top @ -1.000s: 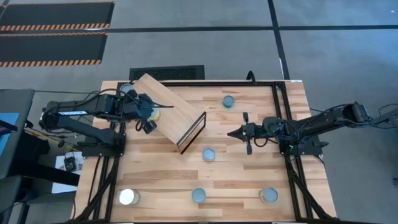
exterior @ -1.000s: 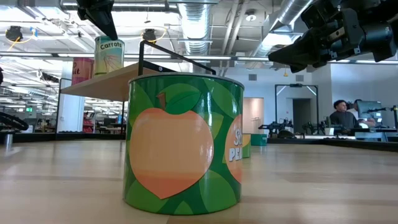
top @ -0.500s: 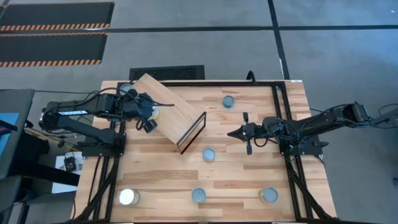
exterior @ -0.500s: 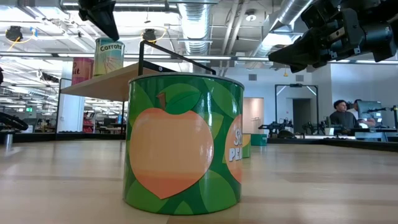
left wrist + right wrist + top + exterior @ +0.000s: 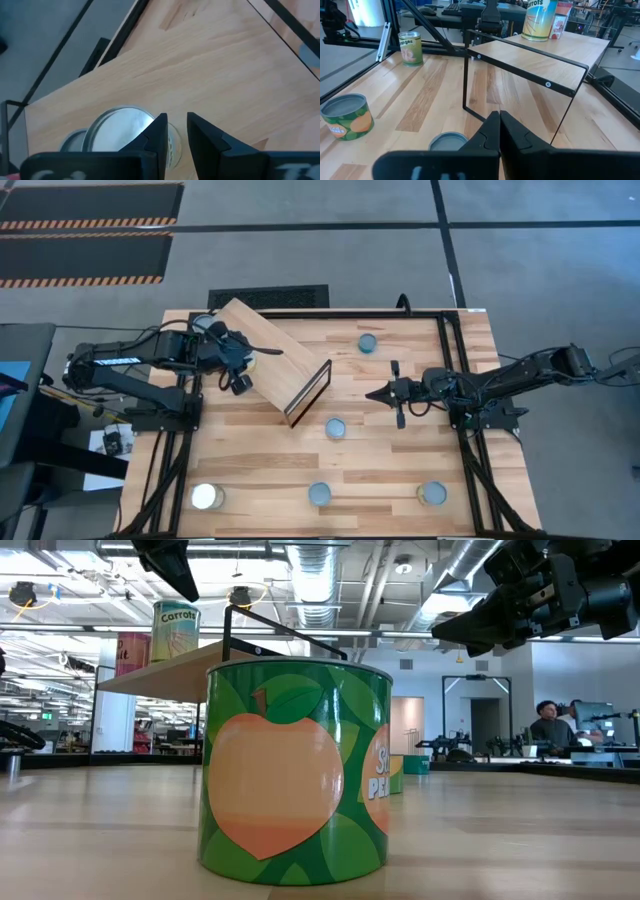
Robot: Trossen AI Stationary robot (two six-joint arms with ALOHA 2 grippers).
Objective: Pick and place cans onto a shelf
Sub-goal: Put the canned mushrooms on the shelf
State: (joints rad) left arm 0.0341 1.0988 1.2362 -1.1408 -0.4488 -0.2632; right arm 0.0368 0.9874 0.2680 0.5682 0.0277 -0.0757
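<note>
Cans dot the planked table; right hand closed, left hand narrow.

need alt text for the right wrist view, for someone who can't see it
The right gripper, fingers shut, points across the wooden table at a raised light-wood shelf on a thin black frame, with a carrots can and a red can on its far end. Three more cans sit on the table.
</note>
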